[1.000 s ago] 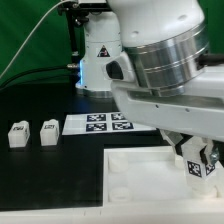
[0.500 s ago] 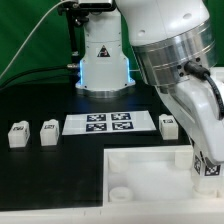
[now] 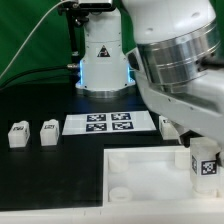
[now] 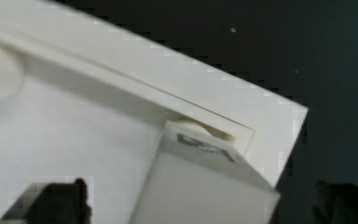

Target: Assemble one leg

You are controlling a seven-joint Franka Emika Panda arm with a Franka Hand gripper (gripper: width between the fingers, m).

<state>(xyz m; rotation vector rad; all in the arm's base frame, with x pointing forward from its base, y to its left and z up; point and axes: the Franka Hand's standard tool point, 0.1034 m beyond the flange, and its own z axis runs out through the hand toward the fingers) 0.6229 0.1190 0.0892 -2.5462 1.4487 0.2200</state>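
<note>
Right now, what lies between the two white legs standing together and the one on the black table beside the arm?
The marker board, in the exterior view, flat between the paired legs and the lone leg.

No words or numbers are legible. Only black-and-white square tags show: two rows on the marker board [image 3: 110, 123], and one each on the outer leg [image 3: 17, 134] and inner leg [image 3: 48, 132] to the exterior view's left of it, the third leg [image 3: 167, 124] just beside its other end, and the fourth leg [image 3: 205, 163] nearer the camera.
</note>
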